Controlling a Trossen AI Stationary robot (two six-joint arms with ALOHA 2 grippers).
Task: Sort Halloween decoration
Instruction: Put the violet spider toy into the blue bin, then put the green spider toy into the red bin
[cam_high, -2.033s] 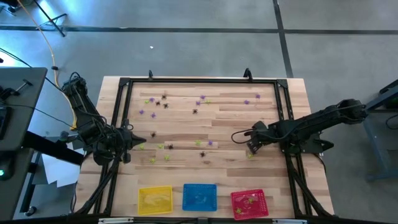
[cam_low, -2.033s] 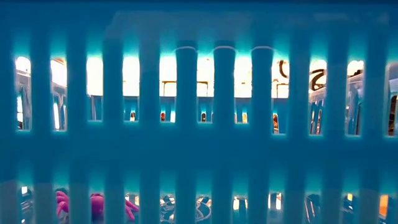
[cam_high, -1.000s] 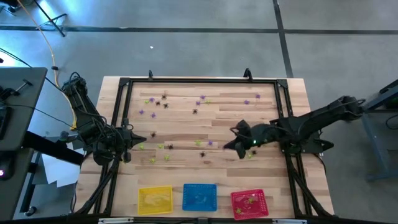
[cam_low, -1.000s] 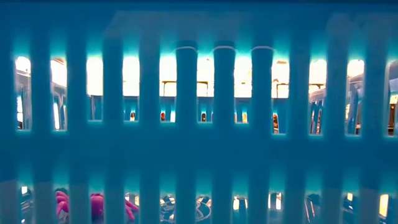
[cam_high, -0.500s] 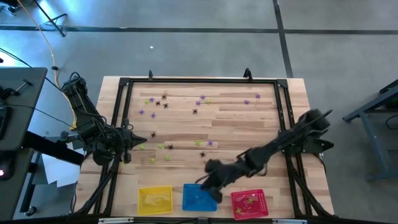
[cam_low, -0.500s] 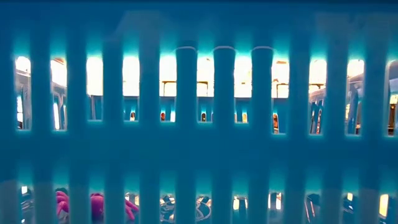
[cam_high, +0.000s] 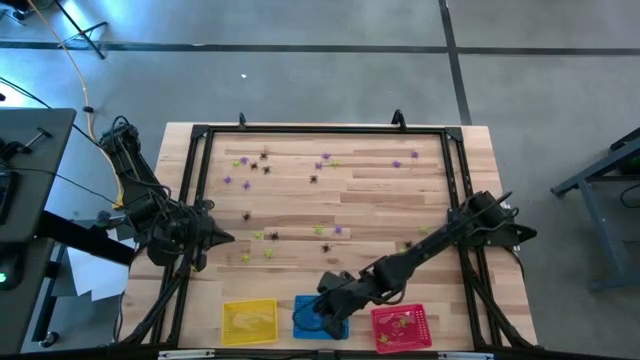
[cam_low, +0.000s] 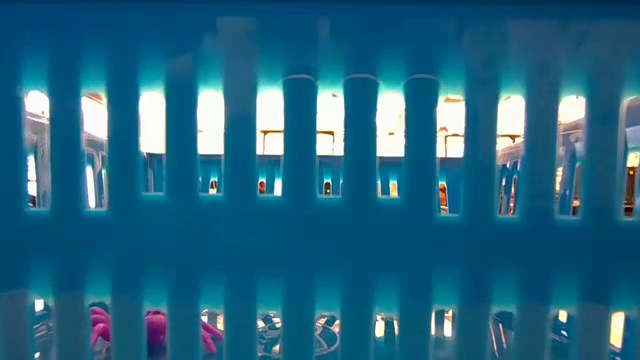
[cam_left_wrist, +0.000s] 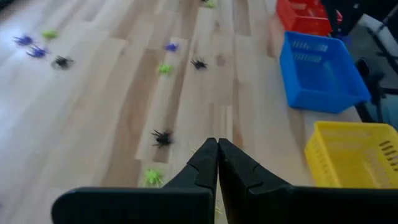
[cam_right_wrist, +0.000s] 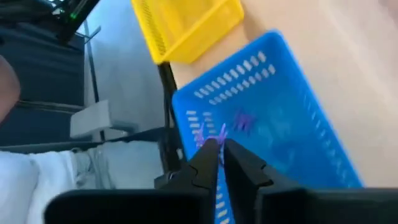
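Over the blue basket, right gripper slightly ajar.

Robotics lab or test workshop. Bare grey concrete floor with dark taped or jointed lines across the upper part of the overhead frame. Single light wooden table at centre, edged by a black metal frame carrying two dark arms. Grey equipment bench at far left, with loose cables trailing toward the upper left corner. Further metal stand legs at the right edge. Three coloured mesh baskets lined along the lower table edge. No domestic furnishings visible.
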